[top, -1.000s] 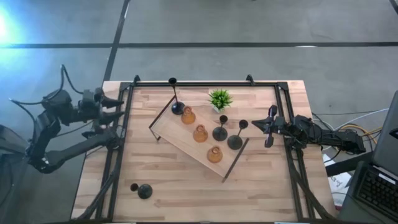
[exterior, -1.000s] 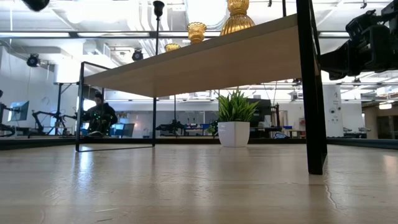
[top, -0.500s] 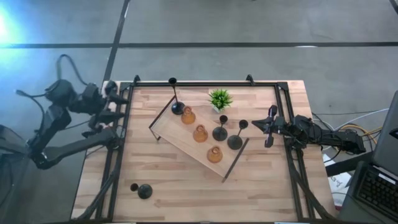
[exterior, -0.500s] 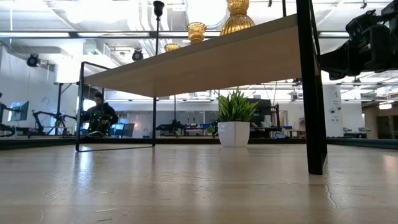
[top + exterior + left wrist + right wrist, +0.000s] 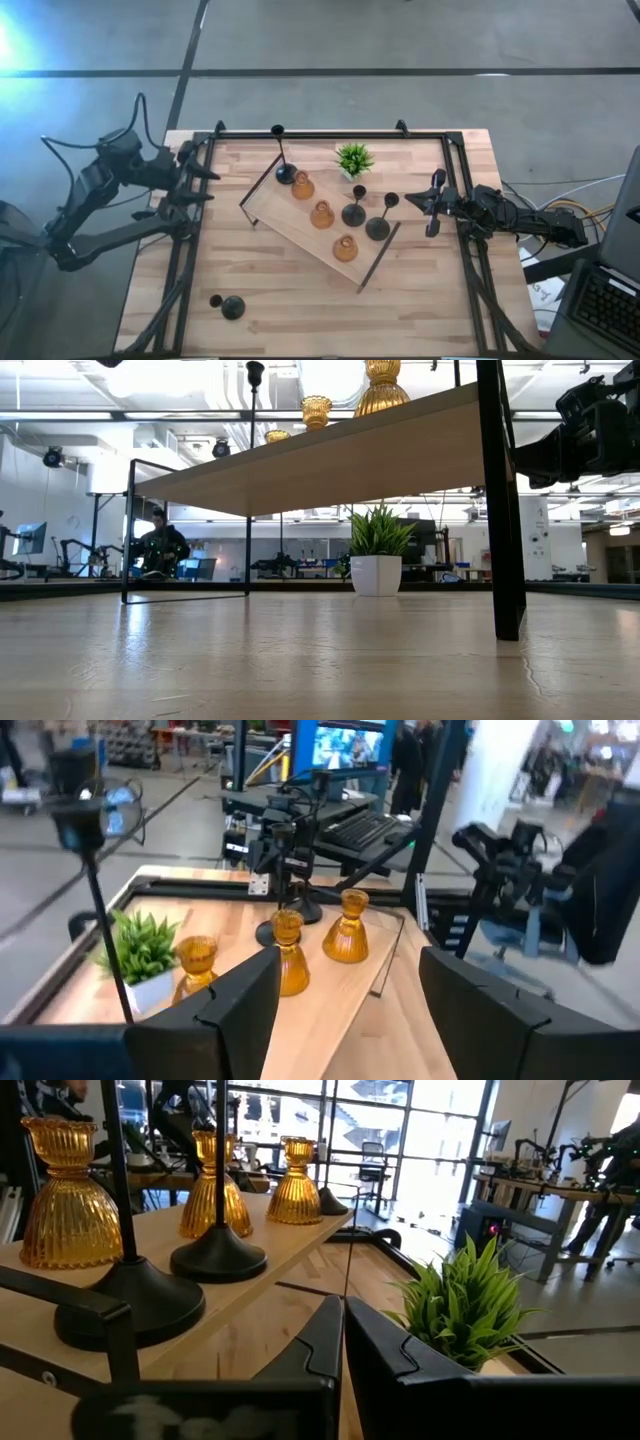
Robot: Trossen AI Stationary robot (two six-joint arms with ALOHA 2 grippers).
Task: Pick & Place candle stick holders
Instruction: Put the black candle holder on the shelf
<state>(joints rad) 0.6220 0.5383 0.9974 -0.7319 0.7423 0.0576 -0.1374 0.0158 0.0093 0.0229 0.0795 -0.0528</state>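
Six candle stick holders [image 5: 322,214] are standing on the tray [image 5: 275,222]; one black holder [image 5: 232,307] is standing on the counter [image 5: 300,300], waiting. Left end effector [image 5: 200,172] is hanging open; right end effector [image 5: 432,207] is sitting closed.

Both arms were dark, built of slim black links joined by bulkier rounded housings. Loose black cables looped off the left arm [image 5: 100,190] near its wrist. The left gripper [image 5: 345,985] had broad, flat, angular black fingers [image 5: 245,1005]. The right gripper [image 5: 343,1342] carried tapered black fingers [image 5: 315,1342] with matte faces.
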